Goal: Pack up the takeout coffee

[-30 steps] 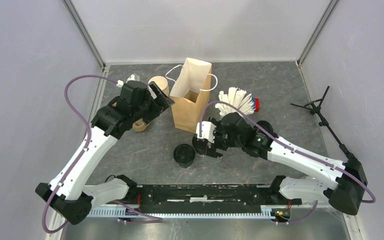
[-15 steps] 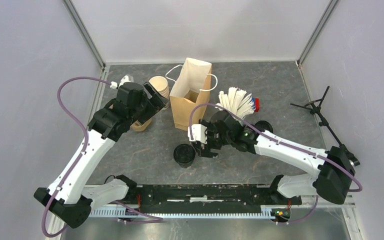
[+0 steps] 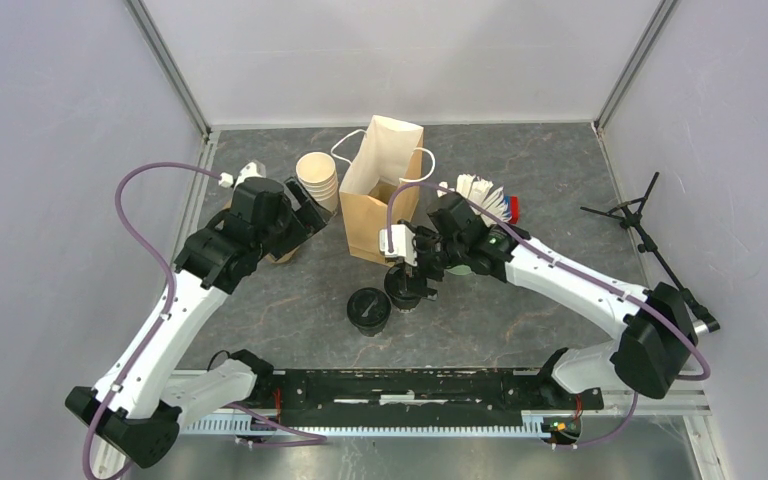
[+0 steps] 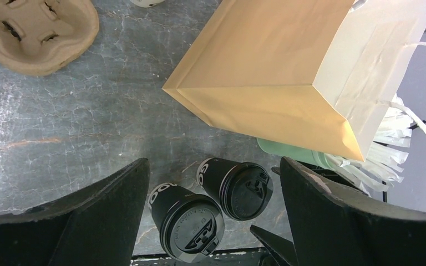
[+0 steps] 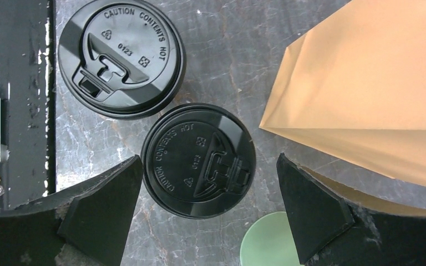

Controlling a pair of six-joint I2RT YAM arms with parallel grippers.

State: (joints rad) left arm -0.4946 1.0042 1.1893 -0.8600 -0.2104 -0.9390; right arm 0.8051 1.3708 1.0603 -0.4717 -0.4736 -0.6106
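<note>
Both coffee cups stand upright on the surface (image 3: pixel 550 160), just in front of the bag (image 3: pixel 380 205) and outside it. The left cup (image 3: pixel 368 310) and the right cup (image 5: pixel 199 160) sit side by side, each with its black lid on. They are so close that I cannot tell whether the rims touch. The lids read "CAUTION CONTENTS HOT".

The right claw (image 3: pixel 408 285) hangs straight over the right cup with its jaws spread. In the right wrist view one finger shows on each side of that lid, wider apart than the lid, and neither is seen pressing on it. It grips nothing.

The left claw (image 3: pixel 312 208) is also open wide and empty. It is held above the surface, near the stack of bare cups (image 3: pixel 317 175) and left of the bag. Its wrist view looks down between its fingers at both lidded cups and the bag's lower corner.

The bag stands upright with its mouth open and its white handles loose at the top. A pulp carrier (image 4: pixel 36 33) lies on the surface to the bag's left, below the left arm. A green cup (image 3: pixel 475 195) of white sticks stands just right of the bag, close behind the right cup.
</note>
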